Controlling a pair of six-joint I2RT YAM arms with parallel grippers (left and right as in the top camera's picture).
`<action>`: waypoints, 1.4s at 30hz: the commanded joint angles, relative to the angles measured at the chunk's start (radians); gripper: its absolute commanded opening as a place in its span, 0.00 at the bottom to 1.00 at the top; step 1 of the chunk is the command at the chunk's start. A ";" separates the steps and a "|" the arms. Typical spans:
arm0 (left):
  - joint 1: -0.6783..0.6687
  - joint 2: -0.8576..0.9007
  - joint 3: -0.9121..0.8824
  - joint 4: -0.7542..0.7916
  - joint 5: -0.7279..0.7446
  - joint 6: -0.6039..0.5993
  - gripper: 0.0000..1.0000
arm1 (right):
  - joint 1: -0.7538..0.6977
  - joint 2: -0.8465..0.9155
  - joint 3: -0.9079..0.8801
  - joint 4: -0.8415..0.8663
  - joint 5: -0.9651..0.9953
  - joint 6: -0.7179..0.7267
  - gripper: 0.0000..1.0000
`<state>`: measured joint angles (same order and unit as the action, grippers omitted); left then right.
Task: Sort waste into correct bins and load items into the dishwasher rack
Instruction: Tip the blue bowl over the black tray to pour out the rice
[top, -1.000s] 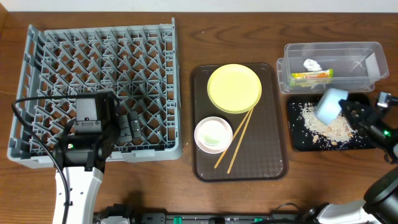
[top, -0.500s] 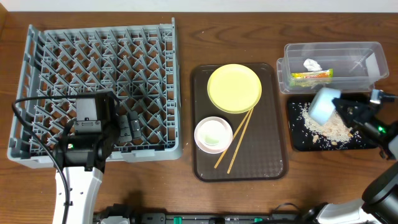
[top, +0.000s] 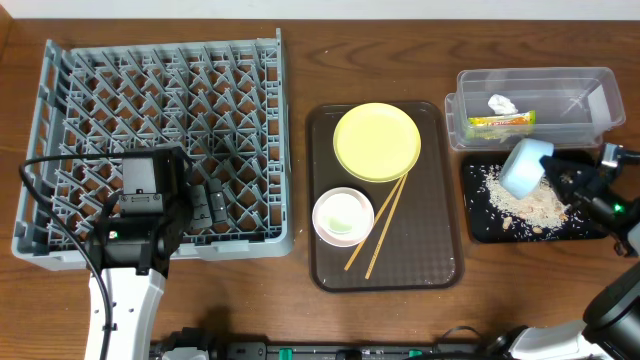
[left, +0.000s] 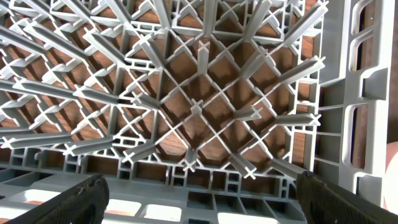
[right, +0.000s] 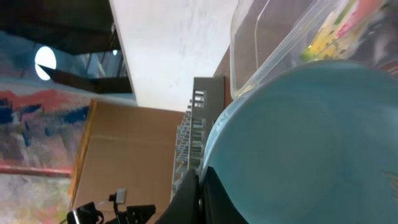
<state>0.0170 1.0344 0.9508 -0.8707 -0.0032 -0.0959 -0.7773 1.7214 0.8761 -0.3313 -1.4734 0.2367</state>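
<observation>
Wooden table (top: 300, 40), and over on the right side the right claw (top: 550, 172) is pinching the rim of the blue bowl (top: 524, 168), tipped on its side above the black tray (top: 480, 228) with rice crumbs (top: 528, 206) scattered in it. Left claw (left: 199, 199) hangs spread wide over the near edge of the grey rack (top: 160, 100). Wrapper (top: 502, 123) and tissue (top: 502, 103) lie in the clear tub (top: 590, 85).
</observation>
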 joint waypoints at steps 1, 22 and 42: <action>0.004 0.004 0.021 0.002 -0.005 0.009 0.98 | -0.011 0.003 0.019 0.003 -0.042 0.024 0.01; 0.004 0.004 0.021 0.013 -0.005 0.009 0.98 | -0.010 0.001 0.019 0.024 -0.002 -0.009 0.01; 0.004 0.004 0.021 0.013 -0.005 0.009 0.98 | 0.001 0.001 0.019 0.024 -0.002 -0.009 0.01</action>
<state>0.0170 1.0344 0.9508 -0.8600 -0.0032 -0.0959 -0.7834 1.7214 0.8787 -0.3107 -1.4425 0.2417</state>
